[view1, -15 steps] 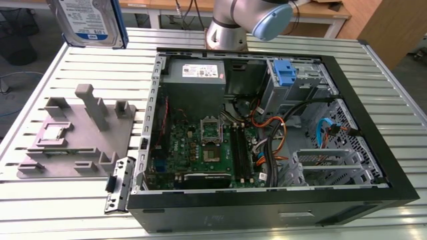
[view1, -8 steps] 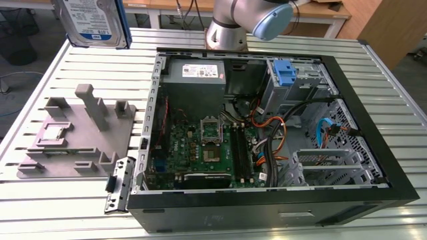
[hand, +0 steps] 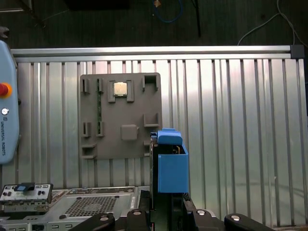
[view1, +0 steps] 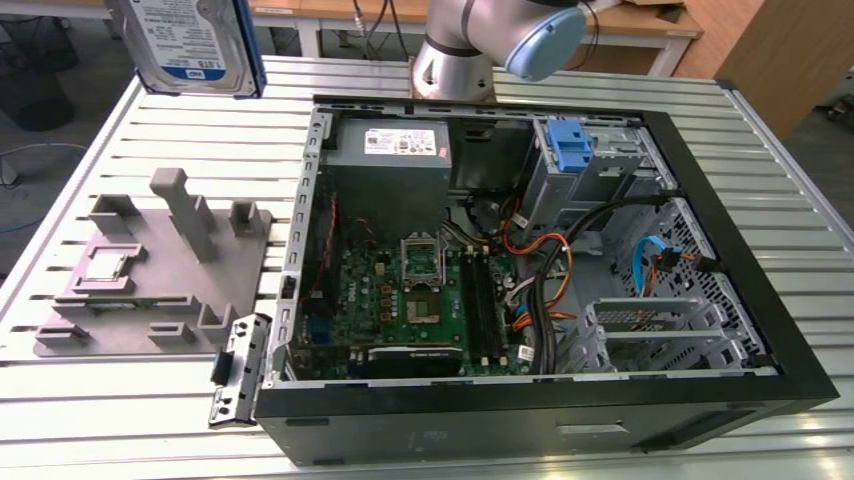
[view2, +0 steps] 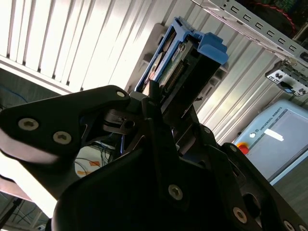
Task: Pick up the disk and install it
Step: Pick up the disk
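The disk (view1: 187, 45), a silver-grey drive with a white-and-blue label in a blue carrier frame, hangs in the air above the table's far corner, on the exterior view's left and well outside the computer case (view1: 694, 210). In the second wrist view my gripper (view2: 161, 103) is shut on the disk (view2: 180, 60), whose connector edge and blue frame stick out past the black fingers (view2: 154, 120). The first wrist view looks down the disk (hand: 169, 166) edge-on, held upright between the gripper's (hand: 166, 204) fingers, above the slatted table beside the grey fixture plate (hand: 120, 120).
The open case lies on its side with the motherboard (view1: 414, 290), grey power-supply box (view1: 394, 145) and a blue latch (view1: 571, 148) at the drive bay. A grey fixture plate (view1: 147, 270) lies to its left. The arm's base (view1: 481, 45) stands behind the case. A teach pendant (hand: 7, 120) lies off the table.
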Tool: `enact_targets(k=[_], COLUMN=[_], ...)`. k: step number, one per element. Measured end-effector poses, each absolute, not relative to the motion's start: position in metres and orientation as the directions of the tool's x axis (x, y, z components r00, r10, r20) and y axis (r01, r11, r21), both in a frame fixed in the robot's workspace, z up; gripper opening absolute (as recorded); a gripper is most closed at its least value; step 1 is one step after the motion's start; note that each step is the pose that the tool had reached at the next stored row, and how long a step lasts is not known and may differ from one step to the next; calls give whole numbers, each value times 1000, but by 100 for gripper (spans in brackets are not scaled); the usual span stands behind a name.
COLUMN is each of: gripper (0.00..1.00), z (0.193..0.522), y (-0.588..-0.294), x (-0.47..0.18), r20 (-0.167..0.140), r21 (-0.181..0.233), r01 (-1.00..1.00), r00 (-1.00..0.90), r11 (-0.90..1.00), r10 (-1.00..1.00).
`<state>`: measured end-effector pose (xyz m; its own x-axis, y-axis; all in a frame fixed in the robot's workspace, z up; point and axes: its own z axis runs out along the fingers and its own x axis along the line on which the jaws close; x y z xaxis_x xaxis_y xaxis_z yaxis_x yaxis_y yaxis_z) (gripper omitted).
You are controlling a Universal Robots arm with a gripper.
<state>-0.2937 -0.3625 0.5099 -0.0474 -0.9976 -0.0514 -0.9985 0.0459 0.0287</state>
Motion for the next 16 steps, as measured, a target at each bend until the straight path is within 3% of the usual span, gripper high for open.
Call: enact_targets(k=[16], gripper=[35], z=[510], y=[-362], x=[-287], r20=[-51], r21=[29], r01=[-999], r00=[-47], r11=[46], r10=[-998])
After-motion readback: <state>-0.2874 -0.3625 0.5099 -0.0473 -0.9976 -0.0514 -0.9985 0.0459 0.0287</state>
